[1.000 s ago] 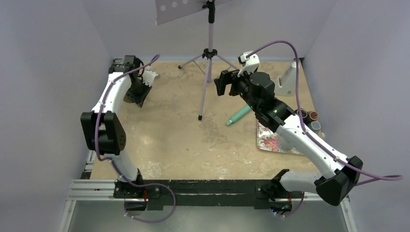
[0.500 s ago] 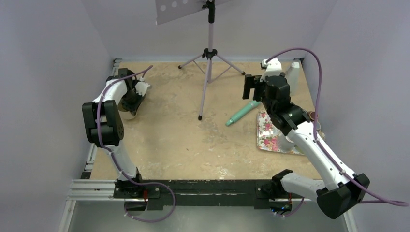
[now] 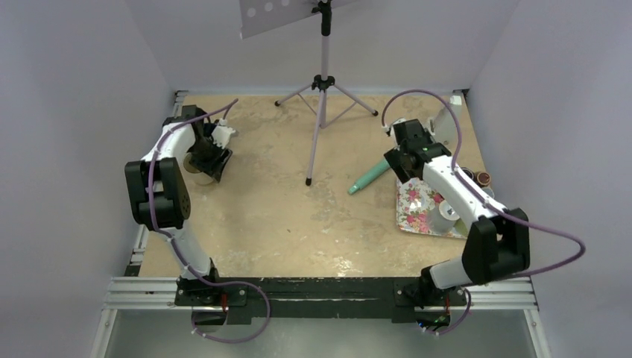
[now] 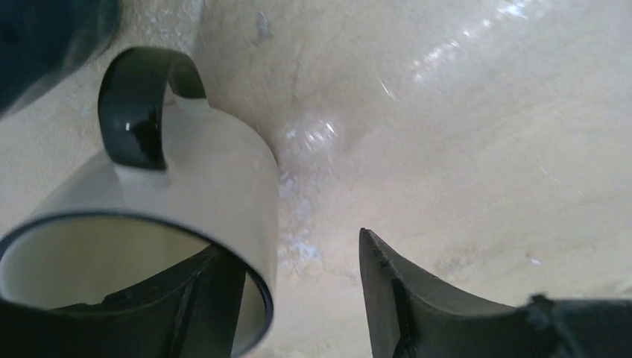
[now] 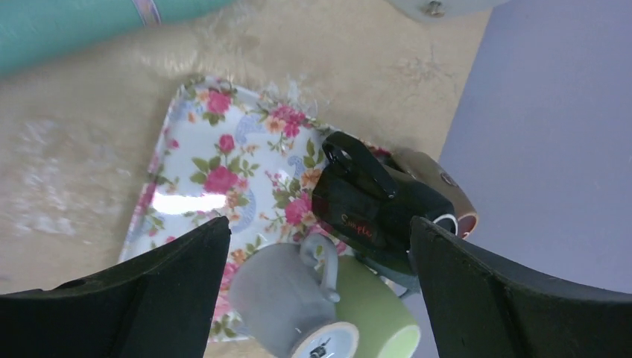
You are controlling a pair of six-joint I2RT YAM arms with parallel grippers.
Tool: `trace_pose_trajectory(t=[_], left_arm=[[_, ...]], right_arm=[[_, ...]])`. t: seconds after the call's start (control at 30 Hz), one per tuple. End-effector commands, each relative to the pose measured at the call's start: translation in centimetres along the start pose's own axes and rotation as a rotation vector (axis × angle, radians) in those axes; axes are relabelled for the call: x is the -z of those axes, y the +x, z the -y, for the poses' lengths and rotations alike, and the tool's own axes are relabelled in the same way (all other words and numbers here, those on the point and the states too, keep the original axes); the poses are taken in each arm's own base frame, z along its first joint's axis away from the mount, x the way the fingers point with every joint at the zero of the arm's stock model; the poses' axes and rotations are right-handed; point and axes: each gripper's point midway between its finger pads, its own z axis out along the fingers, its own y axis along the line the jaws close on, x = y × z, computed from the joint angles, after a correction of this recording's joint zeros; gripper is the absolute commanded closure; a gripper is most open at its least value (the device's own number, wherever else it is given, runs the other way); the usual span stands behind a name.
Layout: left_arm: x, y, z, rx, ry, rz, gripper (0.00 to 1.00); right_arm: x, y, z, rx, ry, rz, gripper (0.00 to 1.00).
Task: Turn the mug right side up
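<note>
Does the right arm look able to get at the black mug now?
Probably yes: the open right tool hangs just over the black mug with nothing between, though the grey mug crowds it.

I saw the white black-handled ceramic mug (image 3: 195,164) far left on the tan table (image 3: 283,216). Far right lay the flowered rectangular tray (image 5: 216,156), a grey mug (image 5: 279,291) on it, a green mug (image 5: 373,321) and a black mug (image 5: 373,205) beside that, and a teal cylinder (image 3: 369,177) just left of the tray.

This is a robotics lab test cell. Plain lavender walls (image 3: 74,112) box in a tan worktop (image 3: 261,216). At six o'clock an aluminium extrusion rail (image 3: 149,287) carries a left arm (image 3: 160,194) and a right arm (image 3: 462,198), both trailing purple cables (image 3: 551,253). At twelve o'clock a tripod stand (image 3: 323,82) holds a perforated panel (image 3: 276,15).
</note>
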Motion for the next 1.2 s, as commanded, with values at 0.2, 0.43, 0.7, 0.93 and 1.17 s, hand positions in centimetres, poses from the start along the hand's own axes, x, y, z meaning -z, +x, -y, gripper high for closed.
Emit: trace_pose_trajectory(t=[0.2, 0.43, 0.7, 0.93, 1.17], left_arm=[[11.6, -1.3, 4.0, -0.068, -0.011, 0.199, 0.37], [14.1, -1.7, 7.1, -0.094, 0.061, 0.309, 0.37], [14.8, -1.5, 8.9, -0.121, 0.141, 0.332, 0.38], [17.5, -3.1, 10.9, -0.134, 0.232, 0.417, 0.38], [18.5, -3.7, 11.3, -0.149, 0.252, 0.447, 0.38]], right_arm=[[-6.6, 3.3, 3.5, 0.306, -0.001, -0.268, 0.20], [-10.9, 5.0, 2.3, 0.303, -0.112, -0.342, 0.16], [-13.4, 6.3, 0.8, 0.319, -0.182, -0.386, 0.24], [-11.9, 6.9, 1.1, 0.315, -0.186, -0.402, 0.27], [-10.6, 6.6, 3.5, 0.286, -0.133, -0.359, 0.26]])
